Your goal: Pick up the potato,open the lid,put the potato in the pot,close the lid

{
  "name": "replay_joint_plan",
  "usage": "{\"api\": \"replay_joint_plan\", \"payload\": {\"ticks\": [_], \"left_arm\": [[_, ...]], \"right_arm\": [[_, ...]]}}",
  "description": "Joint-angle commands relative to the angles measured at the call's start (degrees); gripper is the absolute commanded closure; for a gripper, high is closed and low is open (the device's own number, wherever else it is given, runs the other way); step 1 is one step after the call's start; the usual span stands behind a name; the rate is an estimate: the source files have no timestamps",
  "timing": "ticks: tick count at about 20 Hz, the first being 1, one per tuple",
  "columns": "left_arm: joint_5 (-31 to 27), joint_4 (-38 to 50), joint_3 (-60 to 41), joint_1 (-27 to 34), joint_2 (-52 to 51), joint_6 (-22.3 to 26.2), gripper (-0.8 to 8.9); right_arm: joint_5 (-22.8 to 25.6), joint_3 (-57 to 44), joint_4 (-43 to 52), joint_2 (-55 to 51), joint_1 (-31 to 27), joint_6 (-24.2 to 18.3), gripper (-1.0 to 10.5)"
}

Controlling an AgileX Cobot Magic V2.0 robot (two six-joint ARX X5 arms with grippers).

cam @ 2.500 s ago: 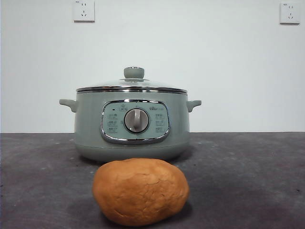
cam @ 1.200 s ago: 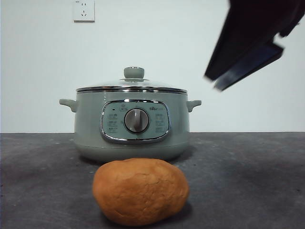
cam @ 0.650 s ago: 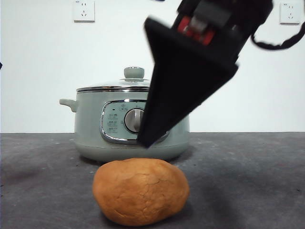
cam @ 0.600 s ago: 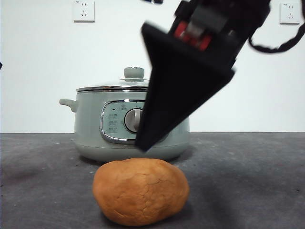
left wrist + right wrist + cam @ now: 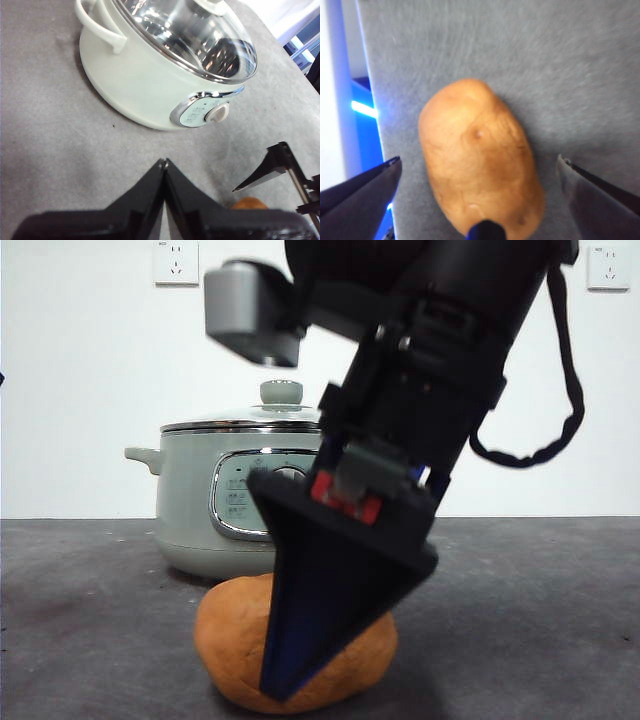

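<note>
- So, I read this as the very start of the job: nothing is done yet, and the first step, picking up the potato, is only being set up.
- In my right wrist view the right gripper hangs over the potato with its jaws spread wide, one on each long side and neither touching the skin as far as I can see.
- From the front, that same arm fills the middle of the picture, its dark jaw low in front of the potato, which lies on the grey table just in front of the pot.
- The lid sits closed on the pot, its green knob untouched.
- My left gripper waits above the table near the pot's panel side, jaws pressed together and holding nothing.
- Left to do, by my judgement: lower and close on the potato, lift it, take the lid off with the other arm, drop the potato in, and set the lid back.
- The potato is rounded, so I would want the jaws squarely across its narrow width.
</note>
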Motion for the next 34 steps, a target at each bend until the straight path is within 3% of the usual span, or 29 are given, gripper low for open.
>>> {"api": "replay_joint_plan", "payload": {"ticks": [1,3,5,6,9,13,17,22,24,29,30,32,34], "left_arm": [[0.0,-0.5,0.1,-0.1,0.2,1.5,8.18],[0.0,-1.0,0.1,-0.1,0.3,2.2,8.18],[0.0,-1.2,0.1,-0.1,0.3,2.4,8.18],[0.0,-1.2,0.1,-0.1,0.3,2.4,8.18],[-0.2,-1.0,0.1,-0.1,0.5,2.6,8.18],[-0.2,-0.4,1.8,-1.7,3.3,2.6,8.19],[-0.4,-2.4,9.1,-5.5,11.0,2.6,8.19],[-0.8,-8.0,22.4,-11.2,23.7,2.7,8.18],[-5.0,-11.2,28.9,-13.8,28.9,3.6,8.16],[-13.1,-21.5,48.8,-19.3,44.1,9.0,7.98],[-14.9,-23.8,53.4,-20.2,47.4,9.2,7.2],[-18.2,-28.5,62.9,-21.8,54.5,10.2,4.41],[-21.2,-31.1,70.8,-22.9,60.3,11.5,3.22]], "right_arm": [[-1.3,0.0,0.3,1.0,0.1,-0.3,4.2],[-1.2,0.0,0.3,1.2,0.1,-0.4,6.1],[-1.3,0.0,0.2,1.2,0.1,-0.4,9.2],[-1.3,0.0,0.3,1.2,0.0,-0.3,9.5],[-1.2,0.0,0.9,1.1,0.0,3.4,9.5],[-0.9,1.9,-5.0,-2.0,-0.5,15.6,9.5],[0.0,4.6,-16.0,-10.0,-0.9,19.4,9.5],[9.5,7.7,-30.9,-22.2,-0.9,28.2,9.5],[13.4,8.3,-35.4,-26.9,-0.9,31.8,9.5],[14.8,8.3,-34.8,-36.3,-0.9,41.2,9.5],[15.1,8.3,-34.1,-37.4,-0.9,42.8,9.5],[17.0,8.3,-32.7,-38.6,-0.9,45.2,9.5],[19.5,8.3,-31.2,-38.8,-0.9,46.1,9.5]]}}
